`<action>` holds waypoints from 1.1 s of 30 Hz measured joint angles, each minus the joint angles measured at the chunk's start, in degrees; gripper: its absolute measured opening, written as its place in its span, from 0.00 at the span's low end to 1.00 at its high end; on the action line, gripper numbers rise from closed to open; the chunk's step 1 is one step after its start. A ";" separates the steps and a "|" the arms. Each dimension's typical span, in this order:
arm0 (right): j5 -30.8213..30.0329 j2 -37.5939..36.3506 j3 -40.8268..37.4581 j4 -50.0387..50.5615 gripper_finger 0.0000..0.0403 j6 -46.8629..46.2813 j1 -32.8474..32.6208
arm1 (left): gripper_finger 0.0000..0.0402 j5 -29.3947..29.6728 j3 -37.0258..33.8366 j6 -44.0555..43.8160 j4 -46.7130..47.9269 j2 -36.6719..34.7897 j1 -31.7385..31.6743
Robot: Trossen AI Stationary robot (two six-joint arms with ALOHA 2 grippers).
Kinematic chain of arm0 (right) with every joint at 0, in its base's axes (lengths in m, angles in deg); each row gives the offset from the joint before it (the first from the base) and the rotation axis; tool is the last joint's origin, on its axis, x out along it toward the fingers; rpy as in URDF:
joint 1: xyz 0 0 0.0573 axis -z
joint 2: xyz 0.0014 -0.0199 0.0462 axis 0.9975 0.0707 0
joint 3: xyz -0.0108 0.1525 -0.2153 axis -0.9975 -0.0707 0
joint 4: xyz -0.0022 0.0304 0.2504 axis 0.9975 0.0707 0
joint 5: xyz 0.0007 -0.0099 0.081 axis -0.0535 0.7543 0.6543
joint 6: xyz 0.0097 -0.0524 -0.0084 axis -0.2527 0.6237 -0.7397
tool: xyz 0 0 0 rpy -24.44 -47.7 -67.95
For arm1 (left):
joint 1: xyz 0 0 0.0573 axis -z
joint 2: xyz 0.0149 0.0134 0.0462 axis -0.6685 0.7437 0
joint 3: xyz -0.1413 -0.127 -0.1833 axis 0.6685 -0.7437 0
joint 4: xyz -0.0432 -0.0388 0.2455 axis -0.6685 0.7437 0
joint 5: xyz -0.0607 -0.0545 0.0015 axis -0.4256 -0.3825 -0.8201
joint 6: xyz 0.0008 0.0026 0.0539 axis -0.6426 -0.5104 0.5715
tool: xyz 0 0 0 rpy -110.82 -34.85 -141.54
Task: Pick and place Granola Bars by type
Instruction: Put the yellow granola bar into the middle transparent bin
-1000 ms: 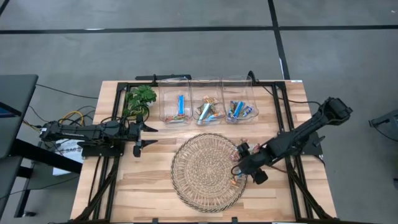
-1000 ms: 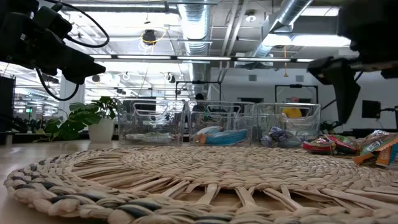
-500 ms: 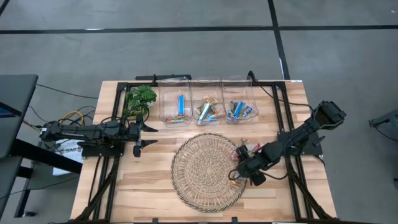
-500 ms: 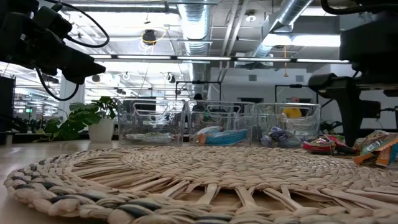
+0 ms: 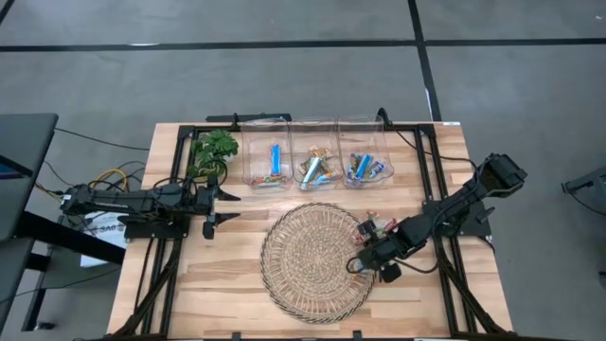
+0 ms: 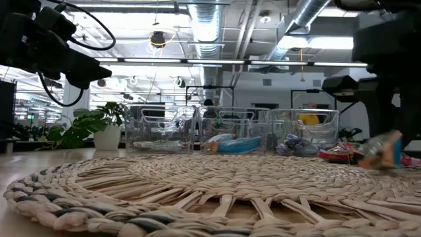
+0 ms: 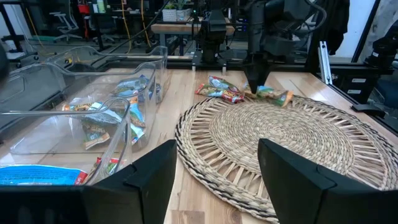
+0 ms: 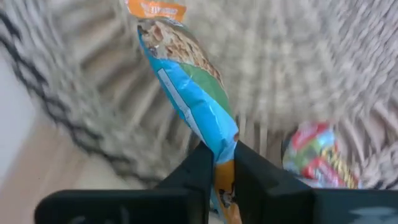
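My right gripper (image 5: 365,261) is low over the right rim of the round woven mat (image 5: 312,260) and is shut on a blue, green and orange granola bar (image 8: 186,93), which also shows in the low view (image 6: 381,151). A red bar (image 8: 317,158) and another bar lie on the mat's rim beside it (image 5: 372,227). More bars lie in three clear bins (image 5: 317,156) at the far side. My left gripper (image 7: 214,180) is open and empty, above the table's left side (image 5: 210,206). My right gripper pinches the bar's one end (image 8: 219,149) between its two fingers, and the bar's length runs on past the fingertips. The bar is tilted over the mat's rim; whether its free end (image 8: 152,12) touches the mat I cannot tell.
A green potted plant (image 5: 213,150) stands at the far left beside the bins. Black frame rails (image 5: 431,142) run along the table's sides. Bare wood lies near the front edge and between the mat and my left arm.
My right gripper has come down and toward the table's left onto the mat's right rim. The blue and orange bar, which lay flat on the rim, now stands tilted in its fingers.
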 joint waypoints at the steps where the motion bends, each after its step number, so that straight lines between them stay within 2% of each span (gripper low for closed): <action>1: 0.05 0.00 0.00 -1.43 0.09 -0.29 0.29 | 0.55 0.00 0.00 0.00 0.00 0.00 0.01; 6: 0.15 -1.49 0.00 -13.55 0.09 0.01 2.99 | 0.55 0.00 0.00 0.00 0.00 -0.02 0.00; 11: -0.32 -3.31 0.00 -25.75 0.10 1.66 9.27 | 0.55 0.01 0.00 0.00 -0.01 -0.01 0.00; 20: -13.61 -3.58 0.00 -46.90 0.08 1.70 24.73 | 0.55 0.02 0.00 0.00 0.00 0.00 0.01; 25: -20.67 -3.56 0.00 -49.18 0.09 1.57 34.02 | 0.55 0.01 0.00 0.00 0.00 -0.01 0.02; 29: -20.96 -2.87 0.00 -48.20 0.09 -3.02 39.28 | 0.55 0.02 0.00 0.00 0.00 0.00 0.02; 33: -19.73 -2.89 -0.02 -46.93 0.09 -6.16 40.98 | 0.55 0.00 0.00 0.00 0.00 0.00 0.01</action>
